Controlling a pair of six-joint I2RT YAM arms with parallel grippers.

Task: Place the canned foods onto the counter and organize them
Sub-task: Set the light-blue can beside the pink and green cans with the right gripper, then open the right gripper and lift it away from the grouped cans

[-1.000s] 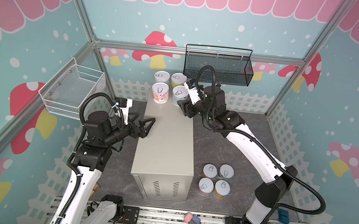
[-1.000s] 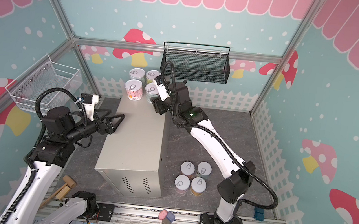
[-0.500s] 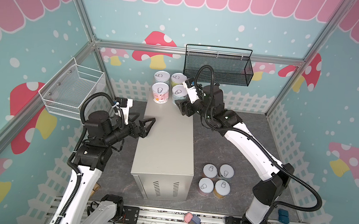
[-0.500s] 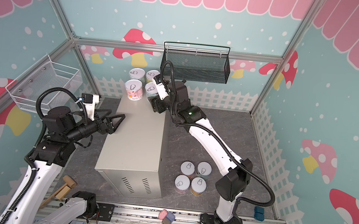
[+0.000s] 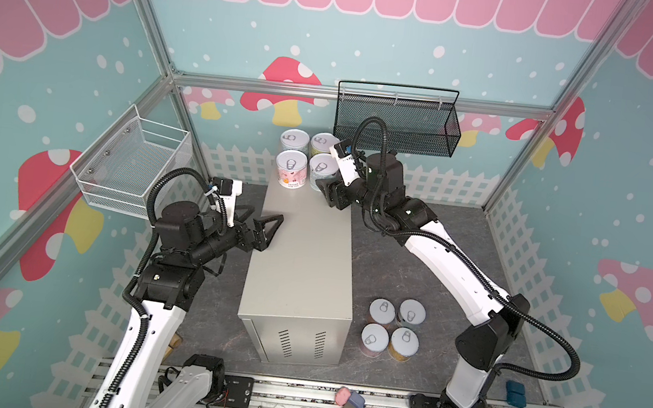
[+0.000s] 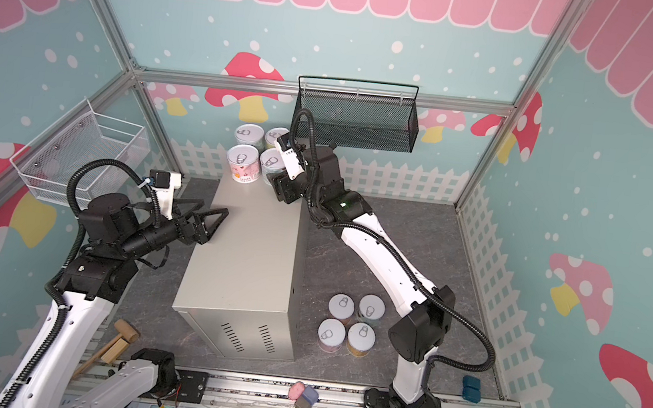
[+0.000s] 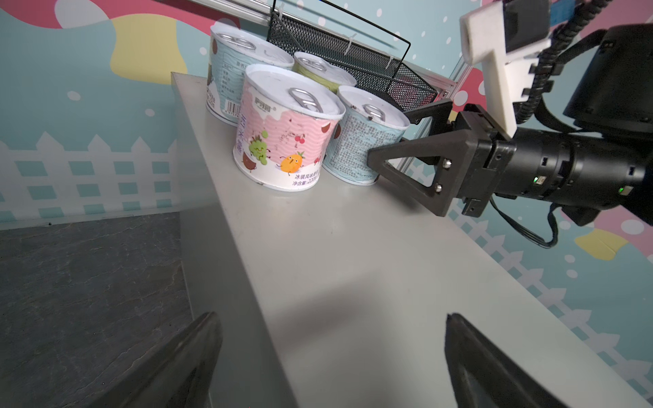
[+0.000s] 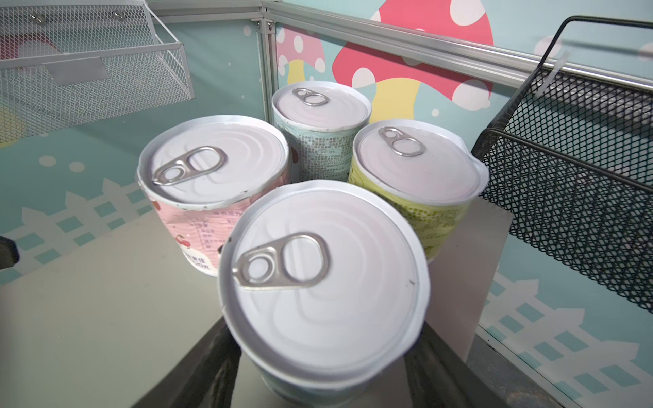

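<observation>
The counter (image 5: pixel 301 261) (image 6: pixel 248 254) is a tall beige-grey box in both top views. At its far end stand a pink can (image 5: pixel 291 167) (image 7: pixel 282 141), a light blue can (image 5: pixel 294 141) and a yellow-green can (image 5: pixel 322 144) (image 8: pixel 413 183). Beside them, on the counter top, stands another light blue can (image 5: pixel 322 169) (image 8: pixel 325 275), and my right gripper (image 5: pixel 324 188) (image 8: pixel 323 367) is part open around it, with fingers (image 7: pixel 420 169) on either side. My left gripper (image 5: pixel 269 213) (image 7: pixel 330 318) hangs open and empty over the counter's left edge. Several more cans (image 5: pixel 383 311) (image 6: pixel 361 336) stand on the floor right of the counter.
A black mesh basket (image 5: pixel 396 125) hangs on the back wall close above my right arm. A white wire basket (image 5: pixel 132 166) is fixed to the left wall. A wooden mallet (image 6: pixel 118 342) lies on the floor at the front left. Small blue blocks (image 5: pixel 514 392) sit at the front right.
My right gripper has shifted slightly toward the far left with the light blue can, closer to the other cans. The left arm has not moved.
</observation>
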